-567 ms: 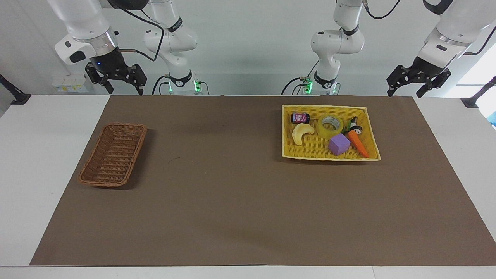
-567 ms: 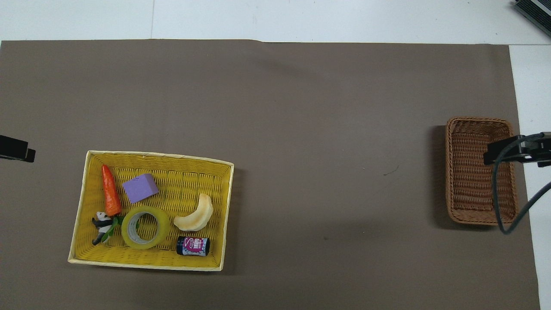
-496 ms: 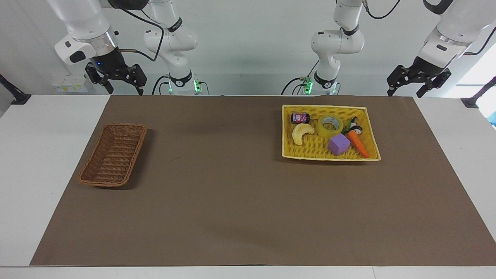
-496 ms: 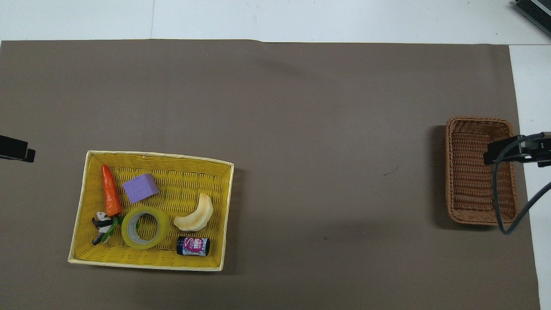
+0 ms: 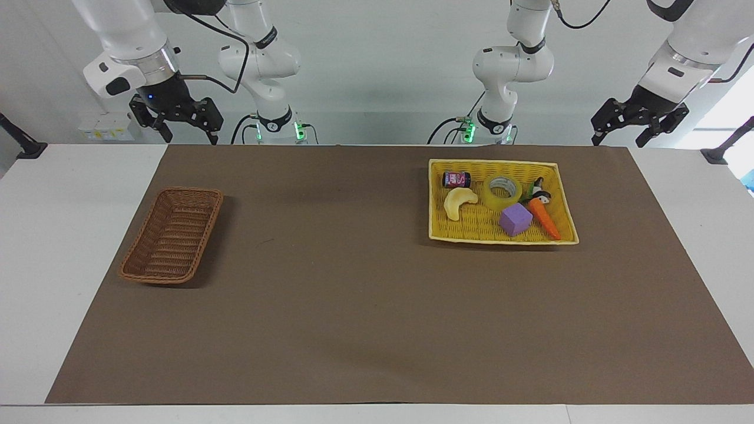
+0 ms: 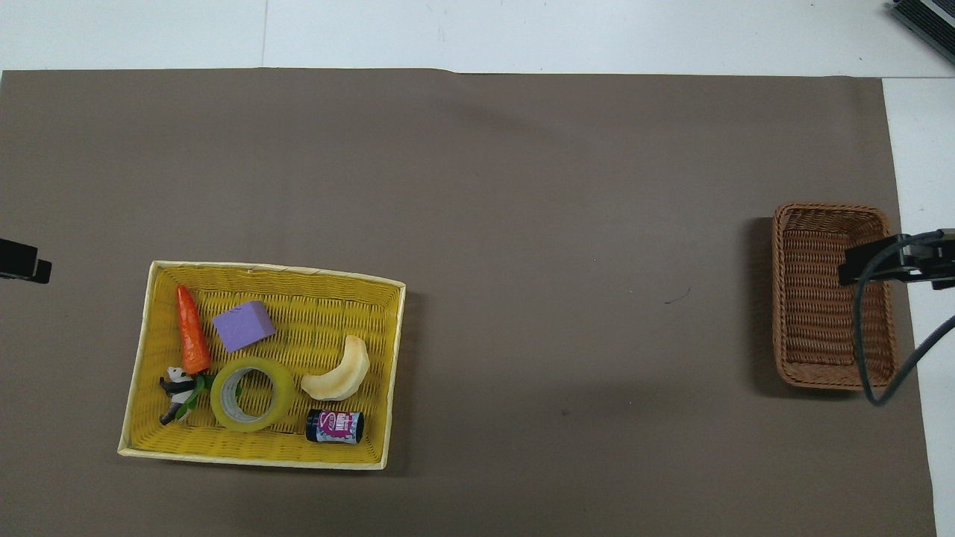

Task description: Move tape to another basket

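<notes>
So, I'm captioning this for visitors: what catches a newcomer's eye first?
The bright yellow tray at the left arm's end of the table, crowded with toys: an orange carrot, a purple block and the tape. Then the brown wicker basket, with nothing in it, at the right arm's end.

baskets 2 (image 5: 172, 235) | tape 1 (image 5: 502, 189) | toys 5 (image 5: 515, 219) | end effectors 2 (image 5: 179, 126)

Facing camera: high, across table, toward robots. Overhead: steep down, robots' end. Shared: brown mat (image 5: 377, 306), turned half round.
</notes>
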